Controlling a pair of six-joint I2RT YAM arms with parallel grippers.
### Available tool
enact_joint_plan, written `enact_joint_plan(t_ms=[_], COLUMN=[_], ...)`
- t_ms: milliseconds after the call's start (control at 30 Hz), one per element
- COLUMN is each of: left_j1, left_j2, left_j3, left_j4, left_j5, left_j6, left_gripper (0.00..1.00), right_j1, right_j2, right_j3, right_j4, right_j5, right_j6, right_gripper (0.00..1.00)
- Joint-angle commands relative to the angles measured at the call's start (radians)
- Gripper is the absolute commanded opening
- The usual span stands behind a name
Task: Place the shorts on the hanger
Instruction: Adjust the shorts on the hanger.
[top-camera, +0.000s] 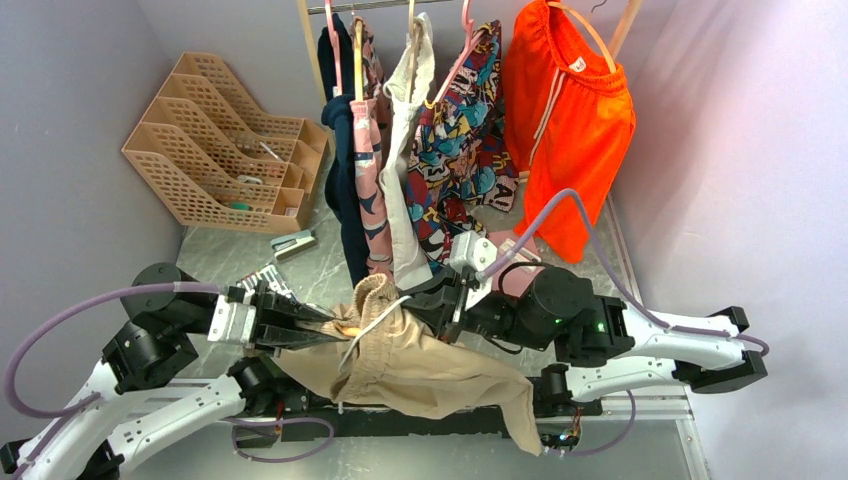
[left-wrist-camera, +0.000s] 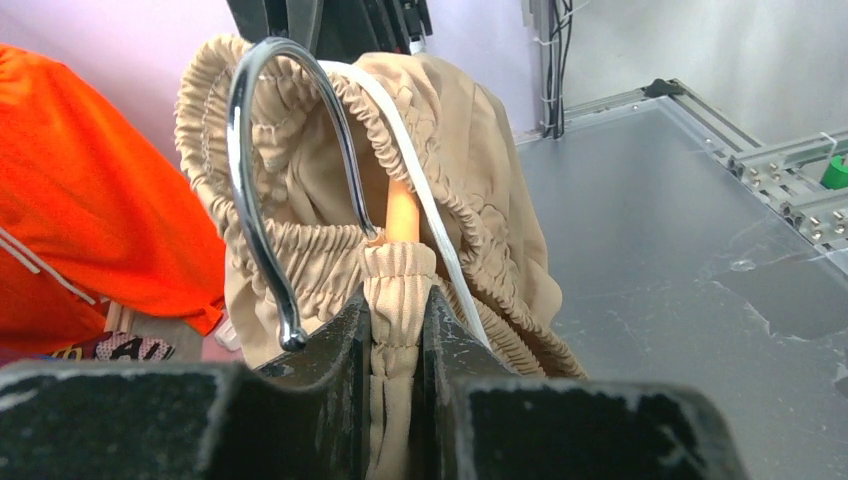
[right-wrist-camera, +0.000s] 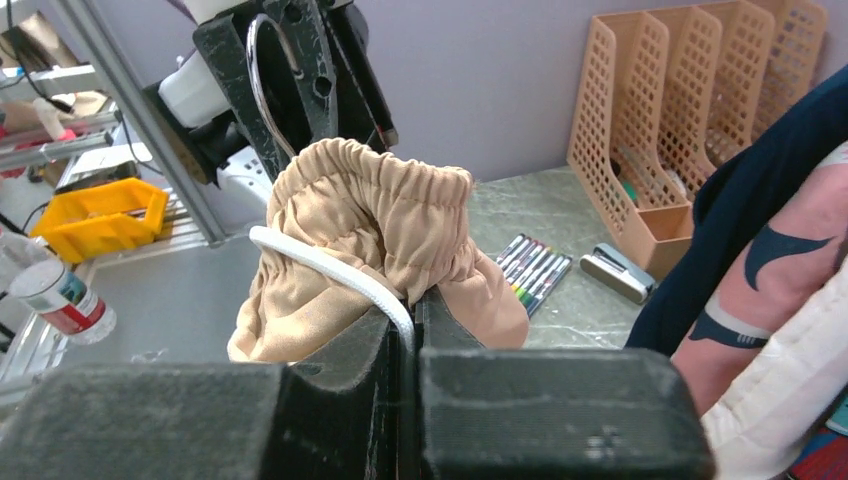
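The beige shorts (top-camera: 420, 370) hang bunched between my two grippers above the table's near edge, with the legs drooping towards the front. My left gripper (top-camera: 325, 328) is shut on the gathered waistband (left-wrist-camera: 398, 270). The hanger's pale orange neck (left-wrist-camera: 401, 212) rises just past the jaws and its metal hook (left-wrist-camera: 245, 170) curves over the waistband. The rest of the hanger is hidden in the fabric. My right gripper (top-camera: 440, 312) is shut on the white drawstring (right-wrist-camera: 330, 270) and the edge of the shorts (right-wrist-camera: 370, 215); in its wrist view the gripper (right-wrist-camera: 412, 312) points at the left gripper.
A rack at the back holds bright orange shorts (top-camera: 565, 110), a cream-white garment (top-camera: 405, 180), patterned and navy clothes on pink hangers. A tan file organiser (top-camera: 225, 140) stands at the back left, with a stapler (top-camera: 293, 243) and markers (right-wrist-camera: 530, 270) on the table near it.
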Motion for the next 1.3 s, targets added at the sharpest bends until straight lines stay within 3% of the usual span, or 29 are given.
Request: enact_joint_plan(t_ms=[0, 233, 333, 700, 1033, 1167, 1267], left_j1=[0.007, 0.008, 0.006, 0.007, 0.007, 0.008, 0.007], left_j2=[-0.008, -0.009, -0.01, -0.024, -0.008, -0.007, -0.017], left_j3=[-0.002, -0.016, -0.015, -0.01, -0.017, -0.027, -0.047], left_j4=[0.018, 0.019, 0.027, 0.008, 0.017, 0.029, 0.074], left_j5=[-0.068, -0.107, -0.105, -0.161, -0.263, -0.342, -0.441], left_j6=[0.018, 0.021, 0.017, 0.021, -0.006, -0.031, -0.06], left_gripper=[0.07, 0.07, 0.07, 0.07, 0.07, 0.07, 0.07], right_j1=[0.006, 0.005, 0.005, 0.004, 0.005, 0.005, 0.004], right_j2=[-0.011, 0.0, 0.011, -0.006, 0.042, 0.056, 0.068], right_j3=[0.037, 0.072, 0.089, 0.096, 0.244, 0.266, 0.282], right_j4=[0.006, -0.051, -0.082, -0.094, -0.142, -0.138, -0.143], right_j5=[0.054, 0.043, 0.049, 0.119, 0.182, 0.133, 0.061], right_j6=[-0.027, -0.037, -0.037, -0.045, -0.082, -0.084, -0.074], right_gripper=[0.08, 0.29, 0.3, 0.11, 0.18, 0.02, 0.0])
